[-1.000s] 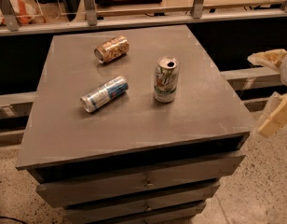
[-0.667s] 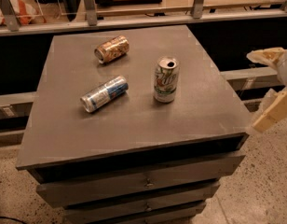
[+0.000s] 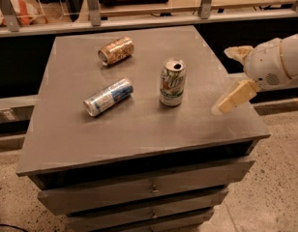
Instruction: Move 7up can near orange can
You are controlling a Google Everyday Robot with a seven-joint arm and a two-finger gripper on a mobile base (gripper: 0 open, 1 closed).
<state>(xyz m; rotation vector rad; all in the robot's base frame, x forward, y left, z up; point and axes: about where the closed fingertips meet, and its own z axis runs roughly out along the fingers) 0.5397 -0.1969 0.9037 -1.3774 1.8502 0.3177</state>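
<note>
The 7up can [image 3: 172,82], white and silver with green lettering, stands upright near the middle of the grey cabinet top [image 3: 139,124]. The orange can [image 3: 116,50] lies on its side at the back left. My gripper [image 3: 228,79] comes in from the right edge, to the right of the 7up can and apart from it. Its two tan fingers [image 3: 233,97] are spread wide and hold nothing.
A slim blue and silver can [image 3: 108,97] lies on its side left of the 7up can. The cabinet has drawers below its front edge. A railing with metal posts [image 3: 93,5] runs behind it. Speckled floor lies to the right.
My gripper has moved left, from beside the cabinet to over its right edge, closer to the 7up can. The cans have not moved.
</note>
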